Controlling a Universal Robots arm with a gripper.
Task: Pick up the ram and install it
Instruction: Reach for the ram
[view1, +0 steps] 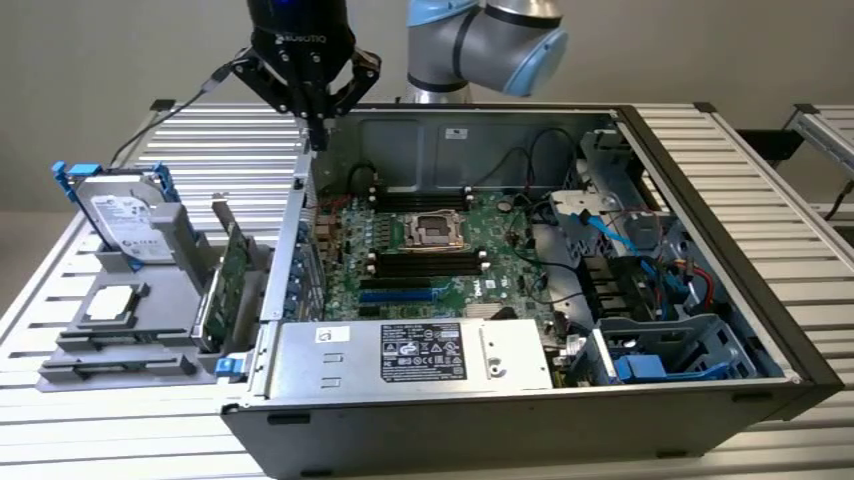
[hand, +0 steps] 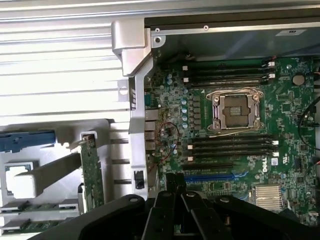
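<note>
Hovering one gripper (hand: 176, 178) above the far-left corner of the open case (view1: 747, 300), fingers pressed together, empty; I am counting two ram sticks (hand: 40, 205) lying in the grey holder (view1: 80, 372), exterior view's left.

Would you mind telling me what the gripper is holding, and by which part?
Nothing: the gripper has its fingers together with nothing between them, above the edge of the open computer case.
</note>
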